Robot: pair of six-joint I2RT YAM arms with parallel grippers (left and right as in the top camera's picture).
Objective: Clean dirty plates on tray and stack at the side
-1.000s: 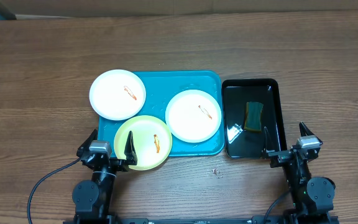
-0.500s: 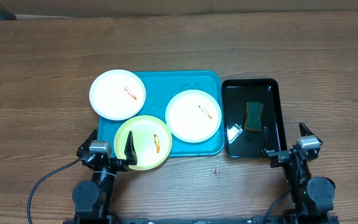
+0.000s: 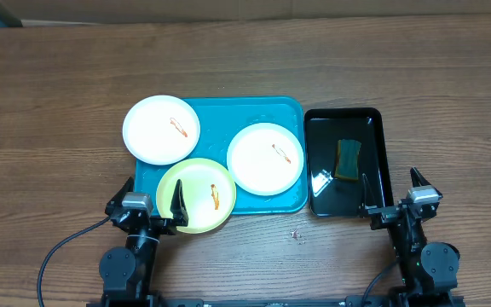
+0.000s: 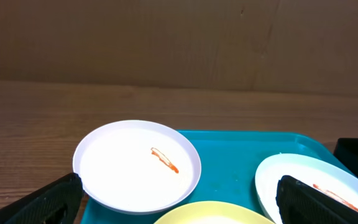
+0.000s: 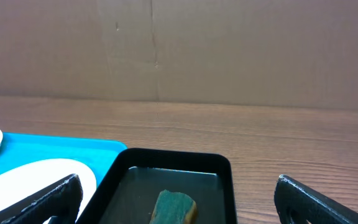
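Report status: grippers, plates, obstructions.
Left gripper and right gripper open, empty. Left white plate, right white plate, yellow-green plate on teal tray, all smeared, none stacked. Sponge in black tray; no obstruction seen.

The overhead camera looks straight down from high above, taking in the whole worktop [image 3: 49, 68]. Each wrist camera sits low at the near edge, facing the far edge. Both catch the teal tray [image 4: 229, 158] and the black tray [image 5: 173, 160].
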